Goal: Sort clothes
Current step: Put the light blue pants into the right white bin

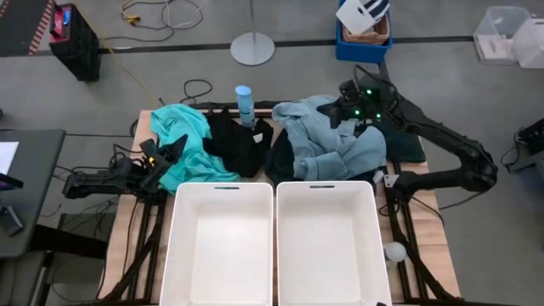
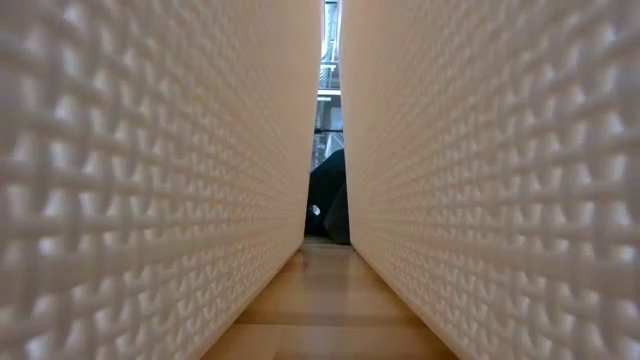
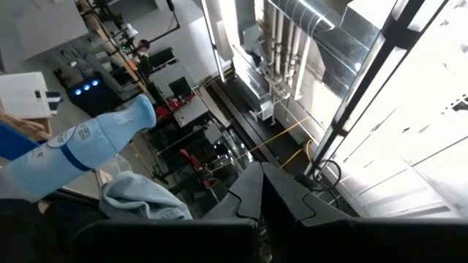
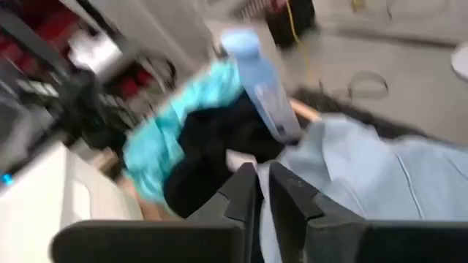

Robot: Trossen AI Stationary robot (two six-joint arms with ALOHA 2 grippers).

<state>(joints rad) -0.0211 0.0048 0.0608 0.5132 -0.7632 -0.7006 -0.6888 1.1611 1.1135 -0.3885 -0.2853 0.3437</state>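
Observation:
The clothes lie in a heap along the table's far half. There is a turquoise garment [image 1: 191, 144] at the left, a black one [image 1: 238, 144] in the middle, a pale grey-blue one [image 1: 327, 140] at the right and a dark one [image 1: 406, 146] at the far right. My left gripper [image 1: 174, 151] is shut and empty at the turquoise garment's left edge, its fingers [image 3: 248, 193] pointing up into the room. My right gripper [image 1: 344, 115] hovers over the pale grey-blue garment [image 4: 380, 175], slightly open, pointing toward the black garment [image 4: 212, 146] and the turquoise one [image 4: 157, 146].
Two white bins [image 1: 223, 186] [image 1: 327, 185] stand side by side at the near edge; their walls [image 2: 150, 180] fill the low view, with dark cloth [image 2: 330, 200] in the gap. A slim blue bottle [image 1: 245, 102] stands upright behind the black garment.

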